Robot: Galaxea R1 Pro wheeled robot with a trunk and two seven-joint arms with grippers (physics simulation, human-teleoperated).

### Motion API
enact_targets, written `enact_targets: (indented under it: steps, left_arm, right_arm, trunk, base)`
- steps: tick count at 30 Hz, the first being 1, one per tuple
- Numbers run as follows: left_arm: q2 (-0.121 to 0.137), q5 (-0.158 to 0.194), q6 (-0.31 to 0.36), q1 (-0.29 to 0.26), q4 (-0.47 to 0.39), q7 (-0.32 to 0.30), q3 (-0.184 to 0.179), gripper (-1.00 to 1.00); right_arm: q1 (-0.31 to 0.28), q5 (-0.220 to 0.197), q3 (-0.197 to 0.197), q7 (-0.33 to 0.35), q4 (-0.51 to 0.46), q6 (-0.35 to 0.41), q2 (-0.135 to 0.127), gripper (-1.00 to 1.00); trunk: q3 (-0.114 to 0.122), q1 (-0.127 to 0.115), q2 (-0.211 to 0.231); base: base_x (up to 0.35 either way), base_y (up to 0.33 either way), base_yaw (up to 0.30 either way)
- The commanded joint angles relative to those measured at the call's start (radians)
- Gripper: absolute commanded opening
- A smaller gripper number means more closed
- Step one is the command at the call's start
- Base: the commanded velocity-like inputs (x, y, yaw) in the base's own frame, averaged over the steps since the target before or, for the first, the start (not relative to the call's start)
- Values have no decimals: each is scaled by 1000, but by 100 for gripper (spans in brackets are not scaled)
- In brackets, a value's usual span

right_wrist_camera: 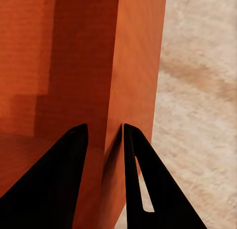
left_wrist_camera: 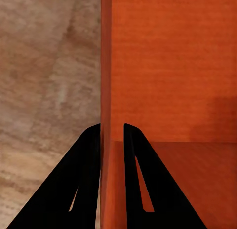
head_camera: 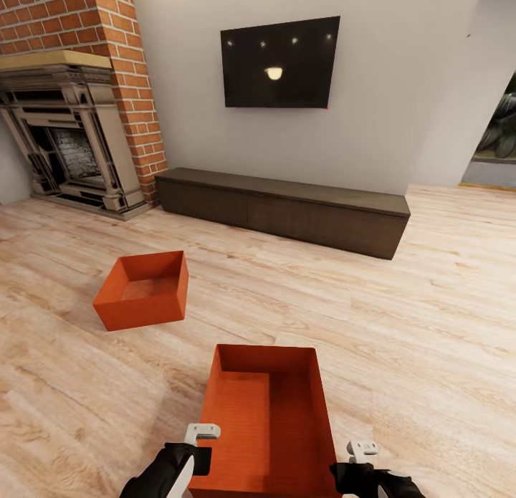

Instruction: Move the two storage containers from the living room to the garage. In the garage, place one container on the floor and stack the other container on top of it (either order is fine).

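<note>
in the living room, on the light wood plank floor [head_camera: 401,304] before the long dark cabinet [head_camera: 287,208], the near storage container [head_camera: 269,419] has each side wall pinched between the left hand [left_wrist_camera: 111,135] and the right hand [right_wrist_camera: 104,133], the far storage container [head_camera: 143,290] resting toward the fireplace [head_camera: 72,132].

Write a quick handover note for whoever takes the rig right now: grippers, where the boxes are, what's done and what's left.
Left gripper: shut on the near orange-red open box's left wall.
Right gripper: straddles its right wall; grip unclear.
Second orange-red open box: on the light wood plank floor, ahead-left toward the brick fireplace.
Done: first box gripped, in the living room.
Left: carry both to the garage, stack them.
</note>
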Motion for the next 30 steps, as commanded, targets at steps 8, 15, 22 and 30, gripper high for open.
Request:
enact_targets:
  steps: [8,15,22,30]
  left_arm:
    - [1,9,7,0,0,11,-13,-100]
    - [3,9,5,0,0,11,-13,-100]
    - [4,9,6,0,0,11,-13,-100]
    - [5,9,6,0,-1,11,-13,-100]
  right_arm:
    - [0,-16,8,5,-2,9,0,-100]
    - [0,-16,8,7,-2,9,0,-100]
    - [0,-16,7,7,-2,7,0,-100]
    - [0,-16,7,7,-2,7,0,-100]
  trunk:
    - [15,-2,1]
    - [38,-22,36]
    - [60,-49,85]
    - [85,-80,141]
  base:
    - [0,0,0]
    - [0,0,0]
    - [0,0,0]
    - [0,0,0]
